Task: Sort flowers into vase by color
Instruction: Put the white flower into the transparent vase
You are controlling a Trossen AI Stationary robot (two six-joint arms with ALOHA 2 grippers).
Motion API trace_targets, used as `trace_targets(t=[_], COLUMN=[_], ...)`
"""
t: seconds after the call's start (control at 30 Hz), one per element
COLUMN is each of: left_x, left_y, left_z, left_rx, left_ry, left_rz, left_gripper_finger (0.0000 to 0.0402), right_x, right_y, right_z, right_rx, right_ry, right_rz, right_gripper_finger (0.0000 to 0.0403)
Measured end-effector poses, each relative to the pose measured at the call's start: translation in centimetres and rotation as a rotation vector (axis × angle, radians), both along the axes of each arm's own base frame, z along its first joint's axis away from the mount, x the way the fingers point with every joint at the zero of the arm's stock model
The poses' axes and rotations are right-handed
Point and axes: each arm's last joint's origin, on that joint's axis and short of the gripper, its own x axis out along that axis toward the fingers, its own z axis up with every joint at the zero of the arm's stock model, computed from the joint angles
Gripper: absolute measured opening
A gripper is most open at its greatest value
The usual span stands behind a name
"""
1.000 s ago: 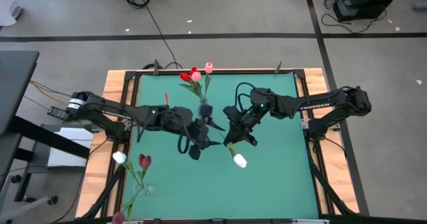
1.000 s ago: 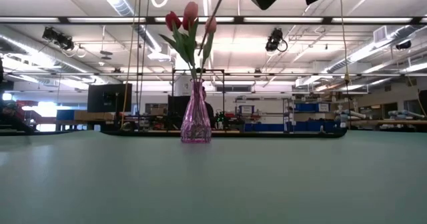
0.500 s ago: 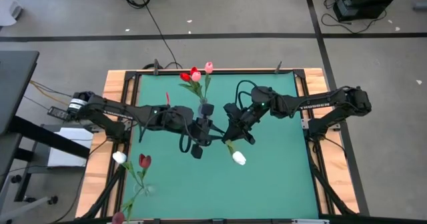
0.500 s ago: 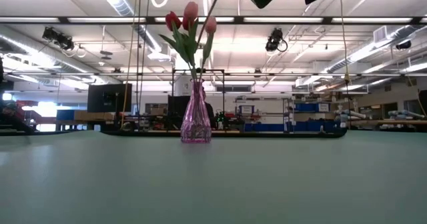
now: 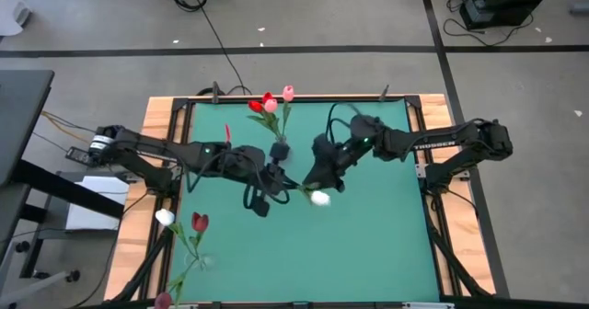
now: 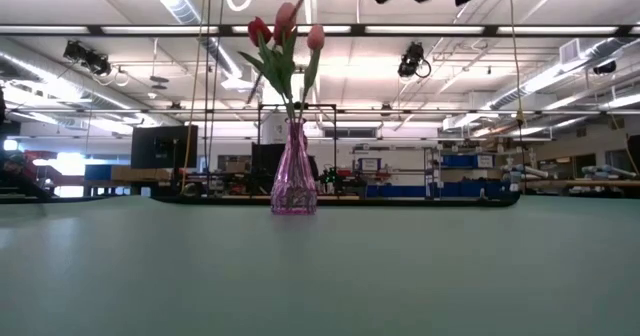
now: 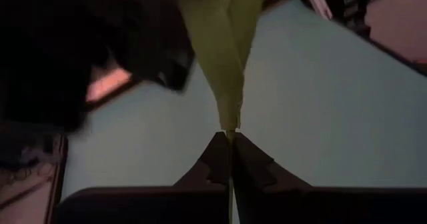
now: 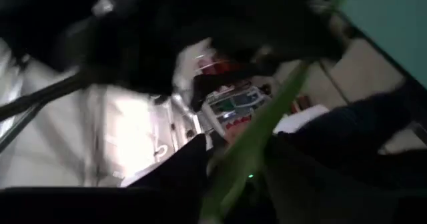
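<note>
Presently a white tulip stem is pinched in the left gripper; the right gripper, seemingly loosened, risks snagging it.

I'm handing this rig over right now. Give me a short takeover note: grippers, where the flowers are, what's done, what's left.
Left gripper: shut on the green stem of the white tulip, mid-table in the air.
Right gripper: beside the same stem, fingers apart around it; it looks like a handover to the left arm.
Vase: upright at the far middle of the table, holding red and pink tulips.
Left to do: the white tulip in hand; a white one, a dark red one and a pinkish one stand in a clear vase at the near-left corner.
</note>
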Motion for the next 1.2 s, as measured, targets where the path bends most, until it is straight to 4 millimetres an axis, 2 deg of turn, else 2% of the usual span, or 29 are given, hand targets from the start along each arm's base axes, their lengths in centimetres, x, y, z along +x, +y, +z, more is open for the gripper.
trace_targets(t=[0.17,0.27,0.43,0.57,0.6,0.67,0.73,0.83,0.93,1.03,1.1,1.2], left_x=[-1.2,-2.1,-4.5,-7.1,-7.7,-8.8,-9.4,-10.3,-10.7,-10.9,-11.3,-12.1], left_y=[1.0,1.7,2.9,3.4,3.4,3.5,3.2,2.9,2.6,2.3,2.1,2.0], left_z=[0.2,1.4,3.4,6.0,6.6,7.6,8.1,8.6,8.8,8.9,9.1,9.3], left_rx=[-0.01,-0.045,-0.145,-0.241,-0.272,-0.313,-0.333,-0.324,-0.313,-0.308,-0.318,-0.325], left_ry=[0.065,0.025,-0.015,-0.126,-0.159,-0.206,-0.239,-0.271,-0.286,-0.3,-0.311,-0.32], left_rz=[0.036,0.072,0.131,0.162,0.17,0.185,0.197,0.224,0.252,0.278,0.291,0.327], left_gripper_finger=[0.0002,0.0002,0.0002,0.0002,0.0002,0.0002,0.0002,0.0002,0.0001,0.0001,0.0001,0.0001], right_x=[-0.3,-0.3,-0.9,-2.5,-3.1,-4.0,-4.4,-3.9,-3.0,-3.3,-4.5,-7.7], right_y=[-1.4,-2.0,-2.8,-3.8,-4.1,-4.4,-4.4,-3.7,-3.6,-4.2,-4.3,-3.7], right_z=[3.6,5.3,9.6,12.8,13.2,13.4,12.8,11.4,10.8,10.4,10.8,12.1], right_rx=[-0.079,-0.167,-0.424,-0.722,-0.779,-0.879,-0.956,-1.044,-1.1,-1.222,-1.382,-1.619], right_ry=[-0.242,-0.36,-0.655,-0.93,-0.954,-0.967,-0.93,-0.889,-0.81,-0.715,-0.638,-0.551], right_rz=[-0.061,-0.091,-0.161,-0.156,-0.135,-0.098,-0.073,-0.036,-0.119,-0.204,-0.294,-0.38], right_gripper_finger=[0.0187,0.0196,0.0197,0.0196,0.0196,0.0195,0.0195,0.0195,0.0193,0.0179,0.0163,0.0138])
